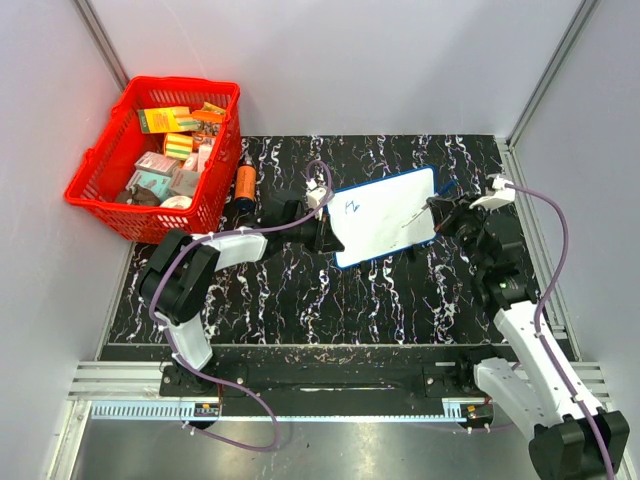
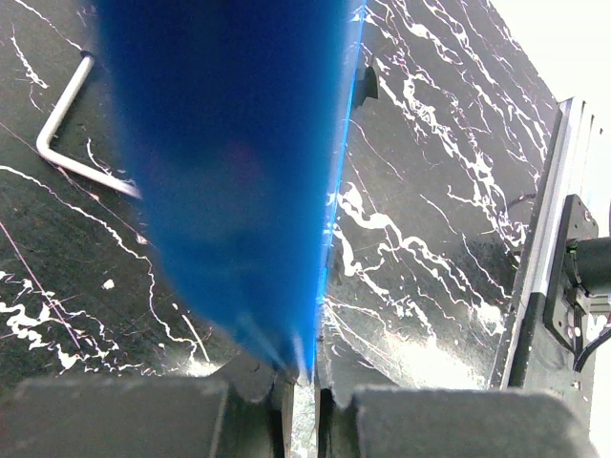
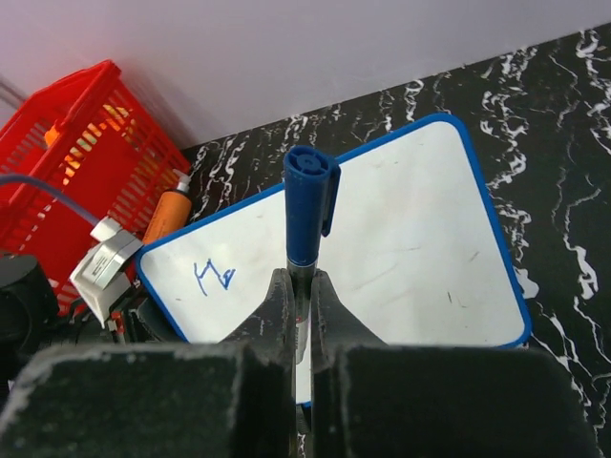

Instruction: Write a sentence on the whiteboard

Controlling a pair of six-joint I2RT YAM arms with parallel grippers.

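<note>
The whiteboard (image 1: 390, 212) lies tilted on the black marbled table, with a white face and a blue rim. It also shows in the right wrist view (image 3: 401, 258). Of the sentence, only a short blue mark (image 1: 352, 207) shows near the board's left end, and it shows again in the right wrist view (image 3: 214, 277). My left gripper (image 1: 325, 230) is shut on the board's left edge, which is a blurred blue strip (image 2: 239, 162) between its fingers (image 2: 305, 382). My right gripper (image 1: 442, 215) is shut on a marker (image 3: 307, 205) with a blue cap, held over the board's right half (image 3: 303, 296).
A red basket (image 1: 100, 190) full of small boxes stands at the back left, with an orange bottle (image 1: 245, 182) beside it. A metal leg of the whiteboard's stand shows near the left gripper. Aluminium rails (image 1: 540, 240) edge the table on the right.
</note>
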